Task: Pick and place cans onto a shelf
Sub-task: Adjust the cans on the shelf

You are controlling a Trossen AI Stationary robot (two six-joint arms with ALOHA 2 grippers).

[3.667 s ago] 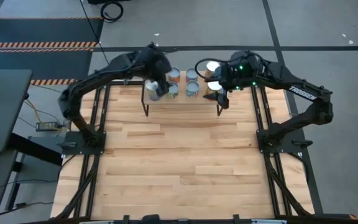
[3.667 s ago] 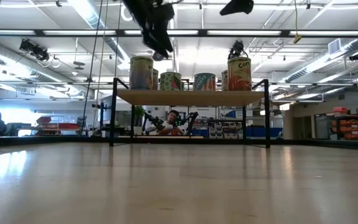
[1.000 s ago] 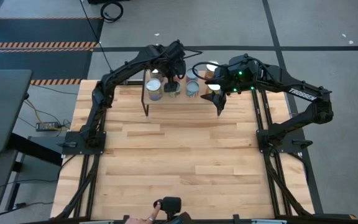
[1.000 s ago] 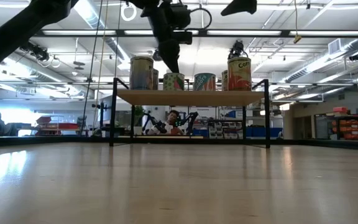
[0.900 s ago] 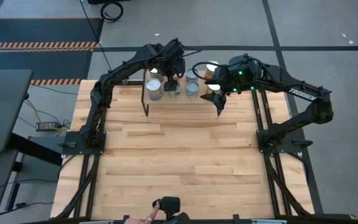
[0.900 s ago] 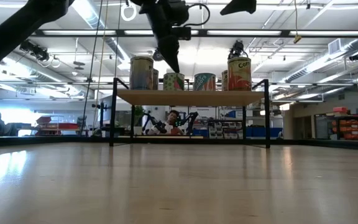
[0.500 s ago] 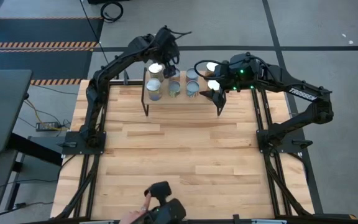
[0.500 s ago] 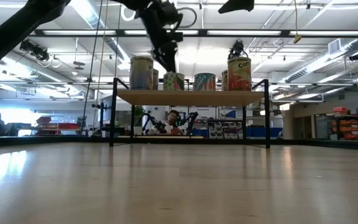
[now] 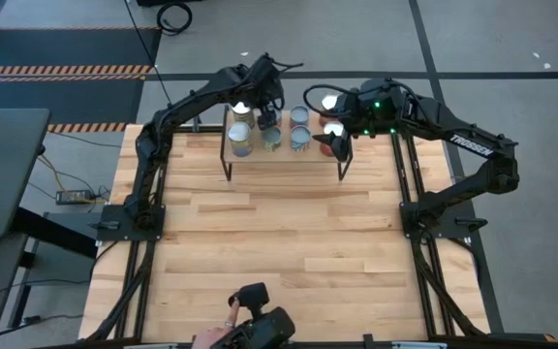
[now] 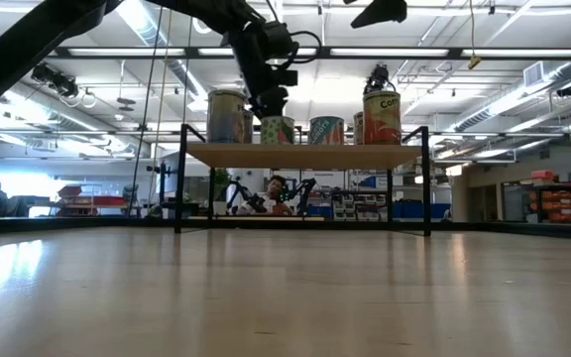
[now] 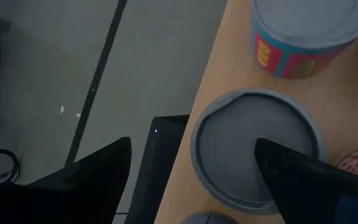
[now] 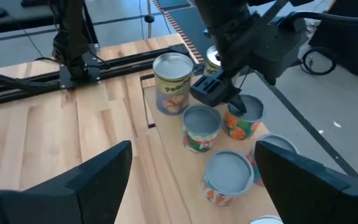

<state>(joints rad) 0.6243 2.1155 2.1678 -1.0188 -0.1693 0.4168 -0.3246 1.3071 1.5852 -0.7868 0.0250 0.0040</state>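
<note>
Left gripper [image 12: 219,87], fingers spread, hangs over the cans [image 12: 201,127] near the shelf's [image 9: 281,155] left rear corner. Right gripper [image 9: 332,143], also spread, hovers by the right end. Eight cans crowd the shelf; arms hide some. One person's hand [image 9: 232,318] shows at the table's [image 9: 279,242] near edge.

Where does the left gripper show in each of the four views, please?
High view: left gripper over the shelf's back row, left of centre.
Low view: upper centre-left, just above a small can.
Left wrist view: its own fingers along the bottom.
Right wrist view: upper centre-right, over the shelf.
Shared landmark: the shelf.
</note>
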